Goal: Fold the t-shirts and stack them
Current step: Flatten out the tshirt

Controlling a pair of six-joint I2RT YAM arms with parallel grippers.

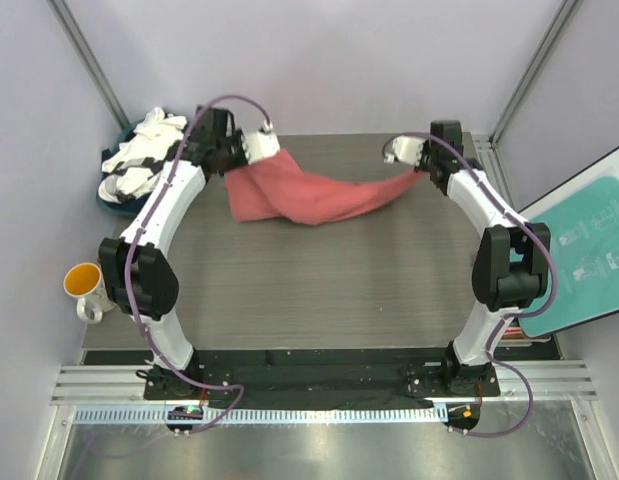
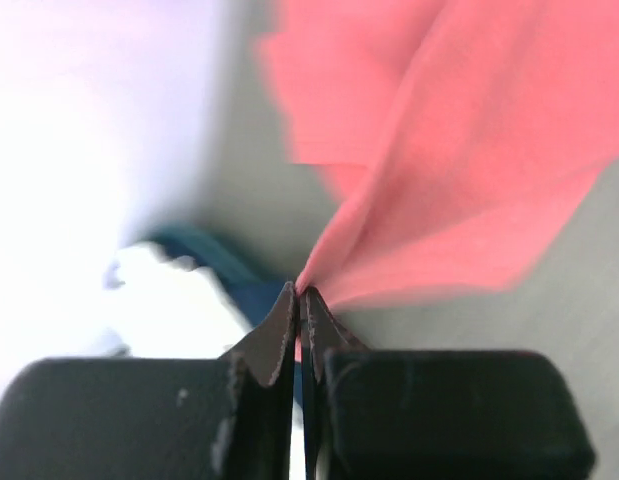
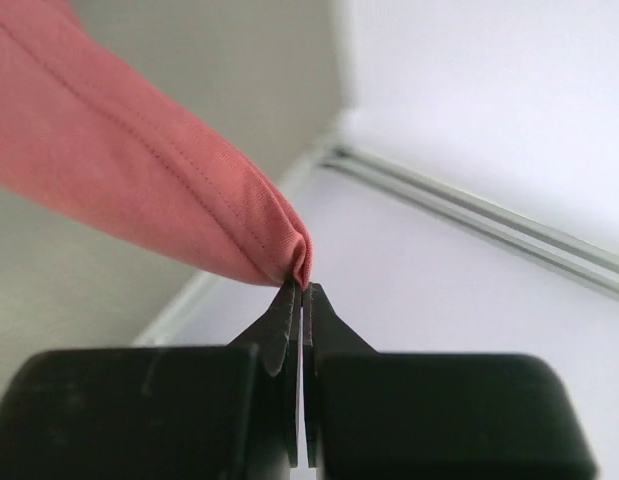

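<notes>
findings: the coral-red soft cloth hangs slung between the two sets of fingers, twisted, and its sagging middle appears to rest on the dark ribbed table (image 1: 319, 300).

left gripper (image 2: 299, 292): jaws pinched closed on a bunched point of the cloth. right gripper (image 3: 305, 287): jaws closed on a folded, stitched hem edge.

handling, as judged: light, limp, no stiffness, not fragile. it will droop and twist wherever it is unsupported, and thin pinches may slip under a hard pull. better holds would be matching corners of the hem, so the cloth spreads flat.

room: a heap of white and dark navy tees (image 1: 139, 160) lies near, beyond the left fingers. the pale wall (image 3: 489, 90) stands close beyond the right fingers. open table lies on the base side of both. the orange-lined white mug (image 1: 84, 285) is well apart.
</notes>
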